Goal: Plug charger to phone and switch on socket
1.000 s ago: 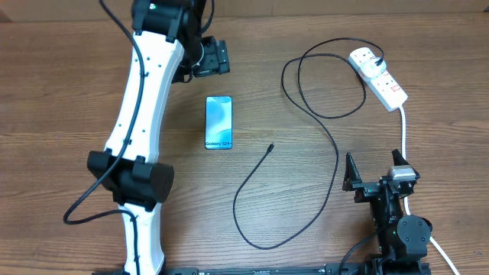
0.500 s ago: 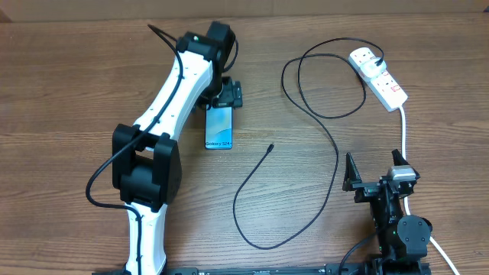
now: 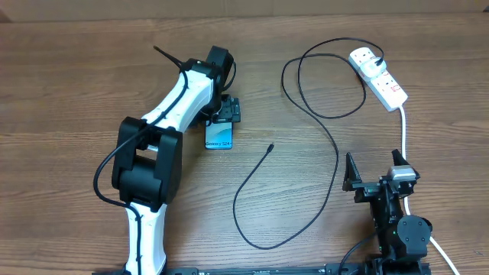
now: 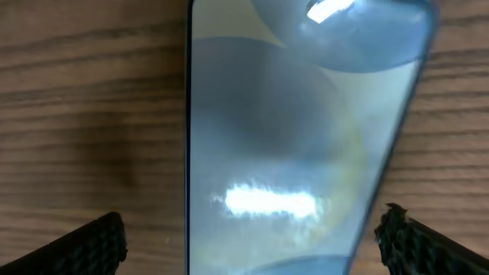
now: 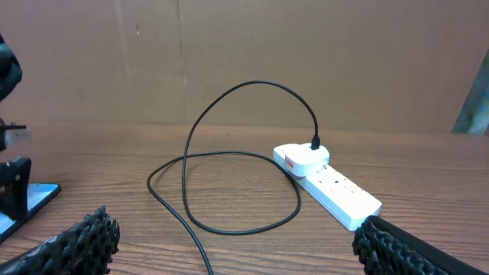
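The phone (image 3: pixel 219 135) lies flat on the table with "Galaxy S24" text at its near end; its far half is hidden under my left gripper (image 3: pixel 221 111). In the left wrist view the phone (image 4: pixel 290 137) fills the frame between my open left fingers (image 4: pixel 252 241). The charger cable (image 3: pixel 321 126) loops over the table; its connector tip (image 3: pixel 271 147) lies free right of the phone, and its black plug (image 3: pixel 378 59) sits in a white adapter on the socket strip (image 3: pixel 380 76) at far right. The socket also shows in the right wrist view (image 5: pixel 328 183). My right gripper (image 3: pixel 374 177) is open and empty near the front edge.
The socket's thick white cord (image 3: pixel 403 130) runs down past my right gripper. A brown cardboard wall (image 5: pixel 244 53) stands behind the table. My left arm (image 3: pixel 164 130) stretches across the left side of the table.
My left gripper swung from beyond the phone's far end down over the phone, its fingers now either side of it. The right arm, cable and socket stayed still.
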Action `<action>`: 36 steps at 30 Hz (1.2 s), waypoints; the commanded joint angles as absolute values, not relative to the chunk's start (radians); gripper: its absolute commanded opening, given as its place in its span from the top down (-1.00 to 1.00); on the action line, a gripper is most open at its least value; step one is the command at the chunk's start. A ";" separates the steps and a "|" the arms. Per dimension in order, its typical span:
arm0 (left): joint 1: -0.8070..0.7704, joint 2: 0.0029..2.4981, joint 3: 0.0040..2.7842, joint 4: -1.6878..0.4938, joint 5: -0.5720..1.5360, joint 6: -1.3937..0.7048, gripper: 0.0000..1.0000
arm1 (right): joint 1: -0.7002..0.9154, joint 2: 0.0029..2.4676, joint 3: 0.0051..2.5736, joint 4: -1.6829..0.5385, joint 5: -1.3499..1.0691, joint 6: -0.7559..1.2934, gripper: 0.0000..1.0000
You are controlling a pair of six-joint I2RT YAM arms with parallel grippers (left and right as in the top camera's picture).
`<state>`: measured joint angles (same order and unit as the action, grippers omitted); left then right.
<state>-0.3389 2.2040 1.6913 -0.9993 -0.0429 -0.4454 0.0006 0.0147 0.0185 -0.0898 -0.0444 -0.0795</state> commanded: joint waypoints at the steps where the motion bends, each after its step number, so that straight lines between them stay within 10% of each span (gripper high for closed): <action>1: -0.347 2.204 1.645 -0.976 -0.063 -0.432 -0.99 | 0.005 0.003 0.009 -0.084 -0.038 -0.083 -1.00; 36: -0.367 2.204 1.605 -0.902 -0.051 -0.434 -0.83 | 0.005 0.003 0.009 -0.084 -0.038 -0.083 -1.00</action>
<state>-0.3607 2.1941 1.6276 -0.9043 -0.0467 -0.4385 0.0010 0.0147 0.0185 -0.0898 -0.0444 -0.0788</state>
